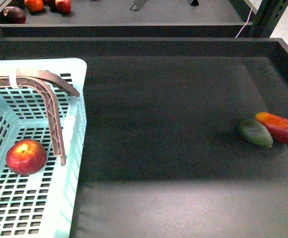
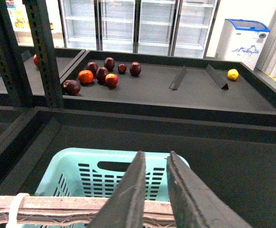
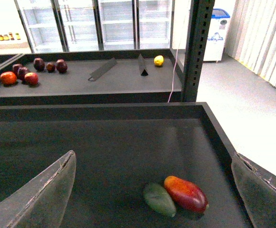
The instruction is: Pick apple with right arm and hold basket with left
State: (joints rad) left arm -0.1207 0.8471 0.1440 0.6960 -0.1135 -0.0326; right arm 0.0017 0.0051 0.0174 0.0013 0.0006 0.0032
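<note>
The apple (image 1: 26, 156), red with a yellow patch at its stem, lies on the slotted floor of the mint-green basket (image 1: 79, 114) at the left of the dark table. A brown ribbed handle (image 1: 52, 106) with a white zip tie (image 1: 12, 79) arches over the basket. Neither arm shows in the front view. In the left wrist view my left gripper (image 2: 155, 156) is shut, its fingers just above the basket (image 2: 81, 161) and its handle (image 2: 57, 203). My right gripper (image 3: 153, 156) is open over the table's right side, holding nothing, far from the apple.
A red-orange mango (image 1: 279, 127) and a dark green fruit (image 1: 255, 132) lie touching near the table's right wall; both show between my right fingers (image 3: 185, 193). A raised dark rim (image 1: 134, 47) bounds the table. A farther shelf holds several fruits (image 2: 102, 74).
</note>
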